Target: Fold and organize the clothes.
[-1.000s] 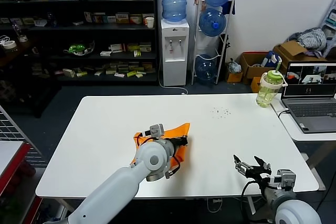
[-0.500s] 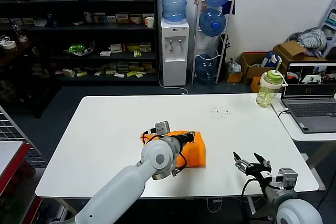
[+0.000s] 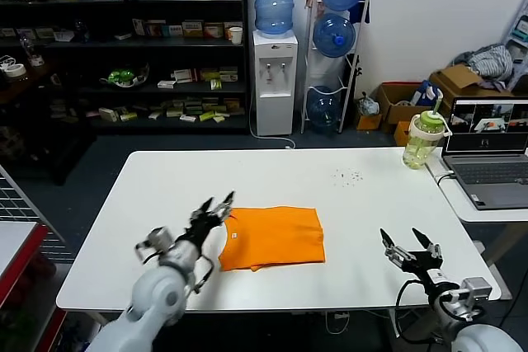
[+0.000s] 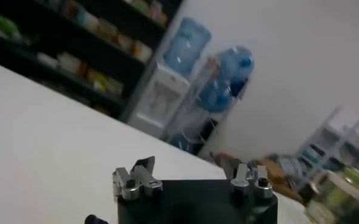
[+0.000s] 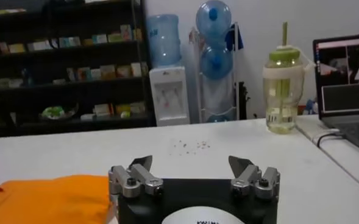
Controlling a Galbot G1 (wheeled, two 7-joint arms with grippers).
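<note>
The clothes, one bright orange T-shirt (image 3: 272,237), lie flat on the white table (image 3: 165,187) as a folded rectangle with a small white neck tag near the left edge. My left gripper (image 3: 217,201) hovers just off that left edge, open and empty. The left wrist view shows its jaws (image 4: 188,165) spread over bare tabletop, with no shirt in sight. My right gripper (image 3: 400,237) waits open near the table's front right corner. In the right wrist view its jaws (image 5: 191,163) stand wide and part of the orange T-shirt (image 5: 51,195) lies off to one side.
A green drink bottle (image 3: 422,139) stands at the table's back right, next to a laptop (image 3: 488,158) on a side desk. Small dark specks (image 3: 346,176) dot the table. Behind stand a water dispenser (image 3: 273,80), shelves and cardboard boxes.
My left gripper opened and let go of the shirt, then drew back to the left and toward me. The shirt now lies flat, folded over. The right gripper shifted slightly.
</note>
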